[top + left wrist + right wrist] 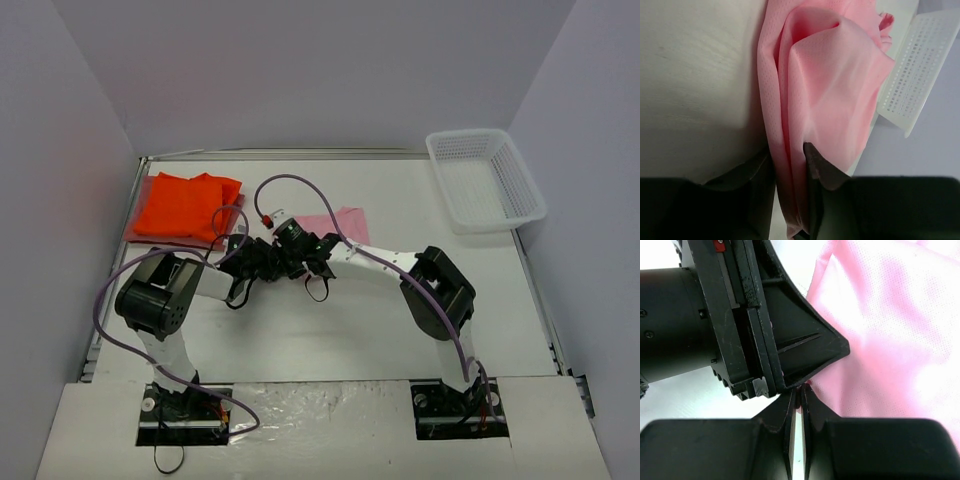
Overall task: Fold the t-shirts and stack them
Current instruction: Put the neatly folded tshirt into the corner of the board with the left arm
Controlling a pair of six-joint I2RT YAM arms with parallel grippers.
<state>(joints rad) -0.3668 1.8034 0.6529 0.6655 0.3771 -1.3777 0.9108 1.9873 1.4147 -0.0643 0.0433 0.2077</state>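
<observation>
The light pink t-shirt (338,222) lies rumpled at mid table, mostly hidden by the arms. My left gripper (270,258) is shut on a bunched fold of it (830,85), the cloth pinched between the fingers (815,160). My right gripper (303,260) meets it tip to tip; its jaws are closed on a small bit of the pink cloth's edge (890,330), right against the left gripper's black body (790,340). The bright orange t-shirt (183,205) lies folded at the far left on a dull pinkish-red one (236,203).
A white plastic mesh basket (487,180) stands at the far right corner; it also shows in the left wrist view (920,65). Purple cables loop over both arms. Grey walls close in the table on three sides.
</observation>
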